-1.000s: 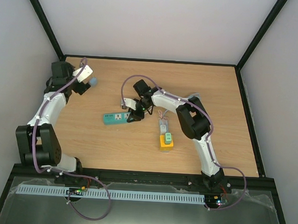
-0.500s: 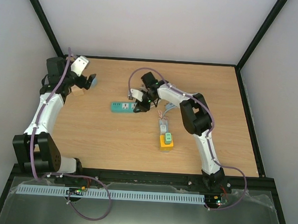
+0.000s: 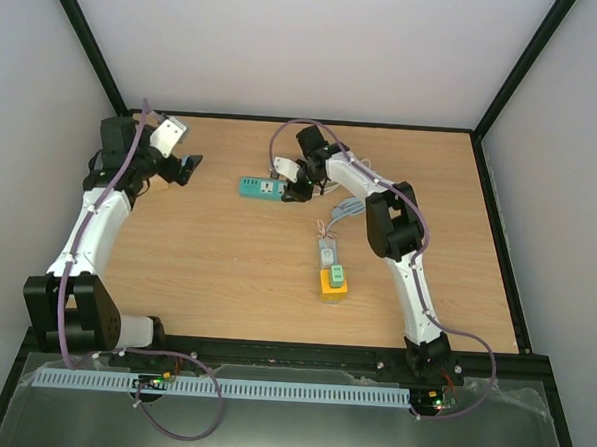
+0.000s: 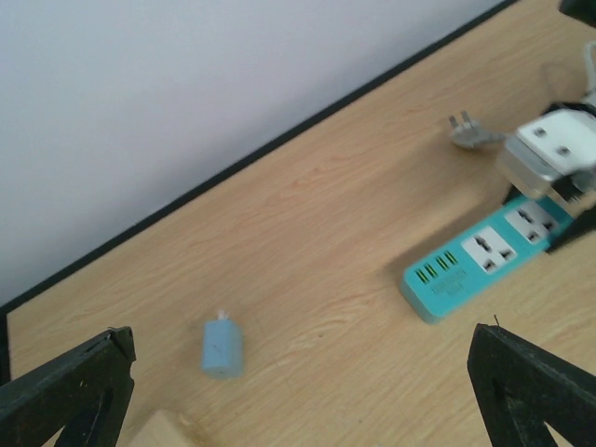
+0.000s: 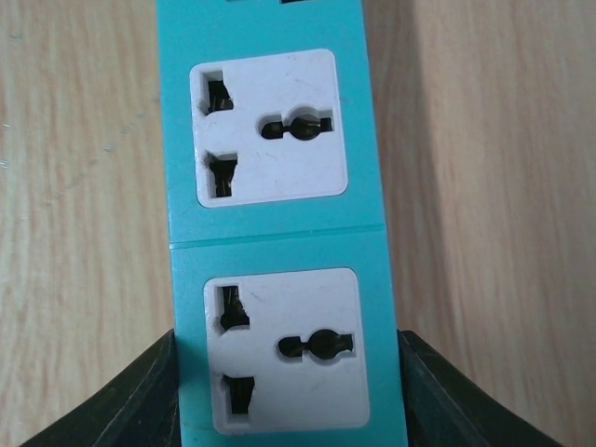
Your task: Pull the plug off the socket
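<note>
A teal power strip lies on the wooden table near the far edge. Both sockets seen in the right wrist view are bare. My right gripper is shut on the strip's right end, with a black finger on each long side. A small light-blue plug lies loose on the table, well left of the strip. My left gripper hangs above it, open and empty, jaws wide apart. In the top view the left gripper hides the plug.
A grey two-pin plug on the strip's cable lies behind the strip. Loose cable and a yellow, green and grey block lie mid-table. A tan wooden block sits beside the blue plug. A black rim edges the table.
My right gripper has carried the power strip toward the far edge and to the right. My left gripper has shifted slightly right, and the blue plug no longer shows at its tip.
</note>
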You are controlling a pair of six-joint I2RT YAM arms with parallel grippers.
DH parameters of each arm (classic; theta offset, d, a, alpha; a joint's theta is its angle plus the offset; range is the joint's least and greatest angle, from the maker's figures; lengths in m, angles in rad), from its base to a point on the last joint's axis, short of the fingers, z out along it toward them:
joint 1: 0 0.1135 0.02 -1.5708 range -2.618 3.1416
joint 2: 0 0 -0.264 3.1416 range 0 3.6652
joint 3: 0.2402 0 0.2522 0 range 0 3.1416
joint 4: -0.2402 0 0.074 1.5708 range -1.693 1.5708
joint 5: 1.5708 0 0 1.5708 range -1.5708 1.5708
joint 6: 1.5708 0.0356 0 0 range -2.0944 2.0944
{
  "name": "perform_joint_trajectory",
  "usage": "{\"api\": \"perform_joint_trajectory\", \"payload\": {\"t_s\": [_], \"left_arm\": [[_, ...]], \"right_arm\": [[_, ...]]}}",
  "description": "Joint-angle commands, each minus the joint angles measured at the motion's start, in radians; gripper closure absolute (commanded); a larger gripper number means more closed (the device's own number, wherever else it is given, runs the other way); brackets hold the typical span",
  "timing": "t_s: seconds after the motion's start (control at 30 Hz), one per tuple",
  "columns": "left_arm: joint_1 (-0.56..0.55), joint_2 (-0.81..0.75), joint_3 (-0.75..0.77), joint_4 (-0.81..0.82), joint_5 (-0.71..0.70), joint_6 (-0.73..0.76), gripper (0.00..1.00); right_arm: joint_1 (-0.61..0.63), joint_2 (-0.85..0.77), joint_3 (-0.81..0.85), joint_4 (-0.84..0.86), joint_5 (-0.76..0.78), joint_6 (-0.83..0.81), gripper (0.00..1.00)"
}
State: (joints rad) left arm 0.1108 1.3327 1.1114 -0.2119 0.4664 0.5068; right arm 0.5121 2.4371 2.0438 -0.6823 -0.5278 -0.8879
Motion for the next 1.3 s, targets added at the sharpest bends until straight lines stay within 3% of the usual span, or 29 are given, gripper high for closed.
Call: {"api": "perform_joint_trajectory", "payload": {"t_s": [0.0, 0.33, 0.47, 0.53, 0.67, 0.8, 1.03, 1.27], "left_arm": [[-0.007, -0.023, -0.009, -0.086, 0.051, 0.039, 0.01], [-0.025, -0.024, -0.051, -0.099, 0.077, 0.042, 0.01], [-0.050, -0.019, -0.069, -0.107, 0.063, 0.038, 0.01], [-0.063, -0.017, -0.077, -0.116, 0.056, 0.043, 0.00], [-0.079, -0.018, -0.097, -0.113, 0.051, 0.043, 0.01], [-0.091, -0.014, -0.110, -0.103, 0.052, 0.039, 0.01], [-0.112, -0.004, -0.145, -0.097, 0.059, 0.052, 0.01], [-0.119, 0.011, -0.159, -0.085, 0.064, 0.052, 0.01]], "right_arm": [[-0.049, 0.072, 0.035, -0.079, 0.154, -0.031, 0.79], [-0.097, 0.074, 0.062, -0.050, 0.186, 0.001, 0.73], [-0.113, 0.057, 0.078, -0.051, 0.164, 0.031, 0.59], [-0.116, 0.035, 0.076, -0.060, 0.155, 0.033, 0.43], [-0.116, -0.023, 0.074, -0.093, 0.114, 0.030, 0.23], [-0.117, -0.094, 0.066, -0.119, 0.065, 0.037, 0.13], [-0.145, -0.243, -0.030, -0.160, 0.004, 0.051, 0.11], [-0.251, -0.367, -0.190, -0.267, 0.028, -0.004, 0.17]]}}
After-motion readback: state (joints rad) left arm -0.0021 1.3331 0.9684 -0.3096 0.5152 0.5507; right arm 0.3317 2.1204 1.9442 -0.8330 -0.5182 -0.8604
